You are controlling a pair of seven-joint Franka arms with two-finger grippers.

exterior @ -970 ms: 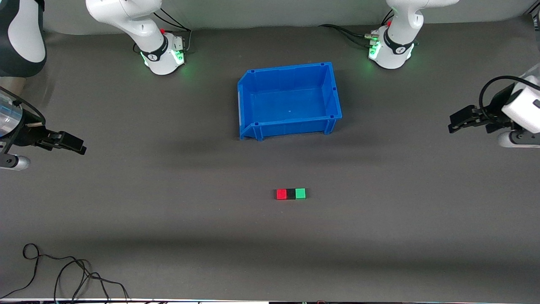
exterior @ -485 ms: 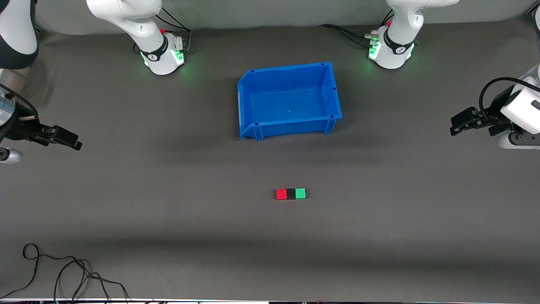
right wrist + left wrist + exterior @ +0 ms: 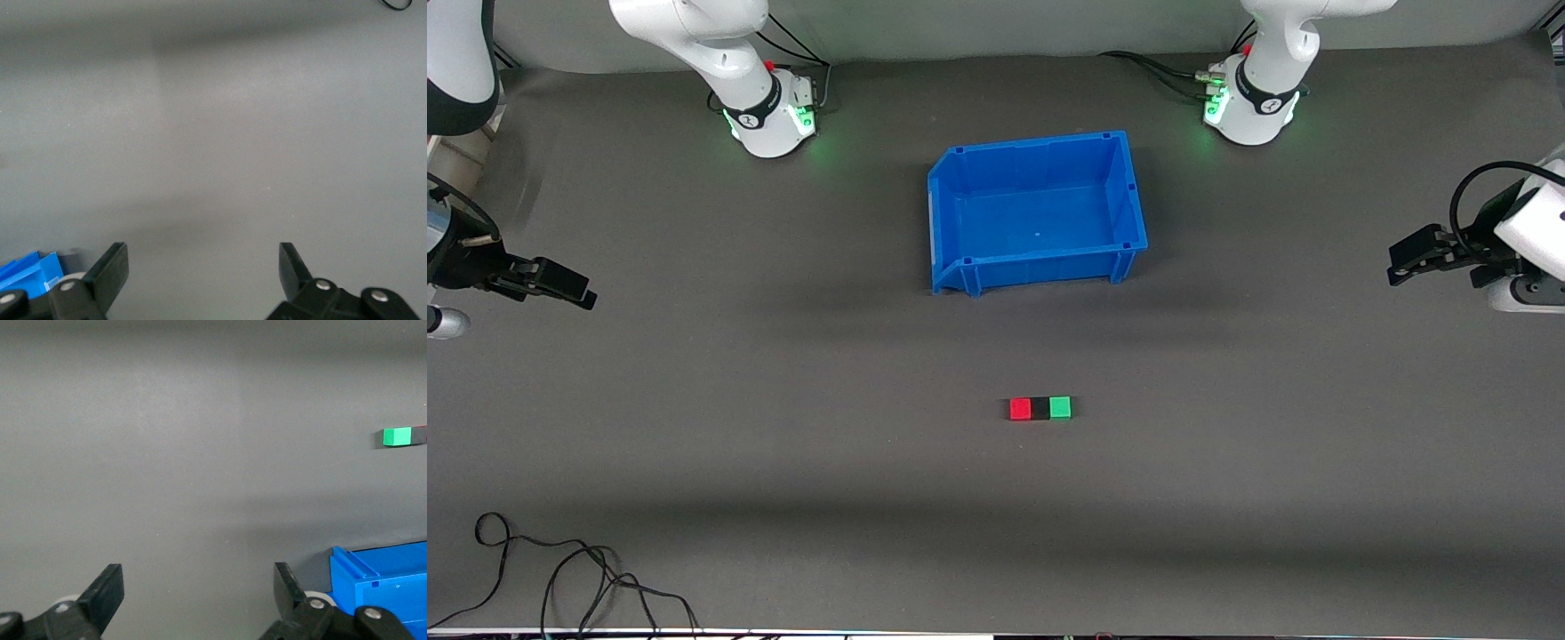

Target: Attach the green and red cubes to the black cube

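Three cubes lie in a touching row on the grey mat, nearer the front camera than the blue bin: the red cube (image 3: 1020,409), the black cube (image 3: 1040,409) in the middle, and the green cube (image 3: 1060,408). The left wrist view shows the green cube (image 3: 396,437) with a dark sliver of the black cube (image 3: 419,435) beside it. My left gripper (image 3: 1402,267) hangs open and empty over the mat at the left arm's end of the table. My right gripper (image 3: 574,291) hangs open and empty over the mat at the right arm's end. Both are well away from the cubes.
A blue bin (image 3: 1039,264) stands mid-table between the arm bases and the cubes, with nothing in it. A loose black cable (image 3: 560,578) lies at the corner nearest the front camera on the right arm's end. Bin corners show in the wrist views (image 3: 380,587) (image 3: 27,273).
Both grippers have barely moved at their own ends of the table, still open. The row of cubes has not moved.
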